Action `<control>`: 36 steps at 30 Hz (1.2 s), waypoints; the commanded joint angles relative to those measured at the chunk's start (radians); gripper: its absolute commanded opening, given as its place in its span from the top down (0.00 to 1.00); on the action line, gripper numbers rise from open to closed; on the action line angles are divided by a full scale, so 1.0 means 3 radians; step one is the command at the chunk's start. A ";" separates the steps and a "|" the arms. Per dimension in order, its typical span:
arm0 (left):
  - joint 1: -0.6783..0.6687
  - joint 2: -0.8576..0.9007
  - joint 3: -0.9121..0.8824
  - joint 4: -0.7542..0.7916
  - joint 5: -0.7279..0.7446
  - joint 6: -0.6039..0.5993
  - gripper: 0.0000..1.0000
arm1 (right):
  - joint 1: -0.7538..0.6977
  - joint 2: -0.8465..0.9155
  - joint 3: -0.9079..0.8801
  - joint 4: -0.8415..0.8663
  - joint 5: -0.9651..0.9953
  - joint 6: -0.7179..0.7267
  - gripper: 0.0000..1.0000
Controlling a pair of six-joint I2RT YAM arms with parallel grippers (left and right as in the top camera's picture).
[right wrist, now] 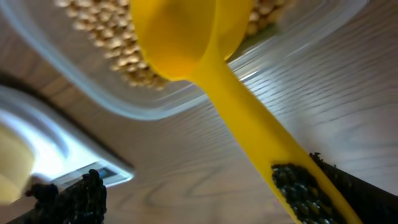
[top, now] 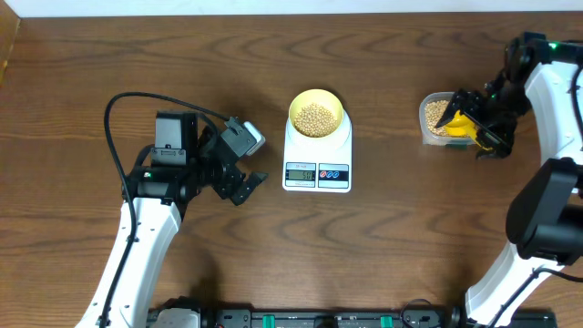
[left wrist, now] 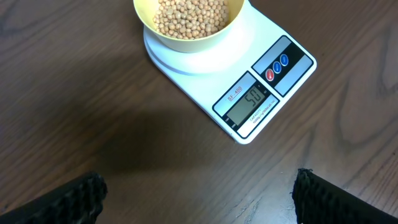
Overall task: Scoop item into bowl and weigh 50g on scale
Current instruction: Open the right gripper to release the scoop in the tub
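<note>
The pale yellow bowl (top: 293, 111) (left wrist: 186, 43) stands on the white scale (top: 317, 173) (left wrist: 261, 31), holding tan beans (top: 316, 117) (left wrist: 189, 15). The scale's display appears to read 50. My left gripper (top: 246, 185) (left wrist: 199, 183) hangs open over bare wood just left of the scale, with nothing between its fingers. My right gripper (top: 478, 137) (right wrist: 205, 171) is open at the clear tub (top: 426, 128) (right wrist: 93, 106). The yellow scoop (top: 460, 128) (right wrist: 180, 37) lies with its cup on the tub's beans (right wrist: 118, 43). Its handle rests along my right-hand finger, and the other finger stands far from it.
A black cable (top: 114, 114) loops out from the left arm over the table. The table's far edge runs along the top of the overhead view. In the right wrist view the scale (right wrist: 37, 137) shows blurred at the lower left.
</note>
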 commanded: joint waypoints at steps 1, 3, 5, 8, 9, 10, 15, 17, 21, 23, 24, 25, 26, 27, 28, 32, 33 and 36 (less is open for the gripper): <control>0.0009 0.0020 0.0008 -0.0009 -0.0019 0.0057 0.03 | 0.0155 0.0027 -0.0017 -0.0011 0.0743 0.0195 0.01; 0.0009 0.0020 0.0008 -0.0009 -0.0019 0.0057 0.02 | 0.0223 0.0027 -0.0017 0.0009 0.0922 0.0262 0.01; 0.0009 0.0020 0.0008 -0.0009 -0.0019 0.0057 0.02 | 0.0261 0.0027 -0.0017 0.0053 0.0991 0.0262 0.01; 0.0009 0.0020 0.0008 -0.0009 -0.0019 0.0057 0.02 | 0.0271 0.0027 -0.0017 0.0074 0.1170 0.0280 0.01; 0.0009 0.0020 0.0008 -0.0009 -0.0019 0.0057 0.02 | 0.0271 0.0027 -0.0017 0.0061 0.1269 0.0304 0.01; 0.0009 0.0020 0.0008 -0.0009 -0.0019 0.0057 0.03 | 0.0271 0.0027 -0.0017 0.0046 0.1366 0.0337 0.01; 0.0009 0.0020 0.0008 -0.0009 -0.0019 0.0057 0.03 | 0.0271 0.0027 -0.0024 0.0036 0.1600 0.0361 0.01; 0.0009 0.0020 0.0008 -0.0009 -0.0019 0.0057 0.02 | 0.0271 0.0027 -0.0025 -0.0005 0.1602 0.0374 0.01; 0.0009 0.0020 0.0008 -0.0009 -0.0019 0.0057 0.03 | 0.0270 0.0027 -0.0028 -0.0037 0.1609 0.0464 0.01; 0.0009 0.0020 0.0008 -0.0009 -0.0019 0.0057 0.02 | 0.0270 0.0027 -0.0028 0.0022 0.1488 0.0483 0.01; 0.0009 0.0020 0.0008 -0.0009 -0.0019 0.0057 0.02 | 0.0270 0.0027 -0.0028 0.0083 0.1383 0.0460 0.01; 0.0009 0.0020 0.0008 -0.0009 -0.0019 0.0057 0.03 | 0.0270 0.0025 -0.0028 0.0156 0.1214 0.0381 0.01; 0.0009 0.0020 0.0008 -0.0009 -0.0019 0.0057 0.02 | 0.0270 0.0025 -0.0027 0.0239 0.1031 0.0290 0.01; 0.0009 0.0020 0.0008 -0.0009 -0.0019 0.0057 0.02 | 0.0271 0.0025 -0.0025 0.0296 0.0894 0.0234 0.01; 0.0009 0.0020 0.0008 -0.0009 -0.0019 0.0057 0.02 | 0.0271 0.0022 -0.0011 0.0345 0.0765 0.0220 0.01; 0.0009 0.0020 0.0008 -0.0009 -0.0019 0.0057 0.03 | 0.0284 -0.0064 0.0085 0.0390 0.0671 0.0210 0.01; 0.0009 0.0020 0.0008 -0.0009 -0.0019 0.0057 0.03 | 0.0292 -0.0103 0.0120 0.0403 0.0669 0.0179 0.01; 0.0009 0.0020 0.0008 -0.0009 -0.0019 0.0057 0.03 | 0.0341 -0.0291 0.0237 0.0479 0.0627 0.0064 0.01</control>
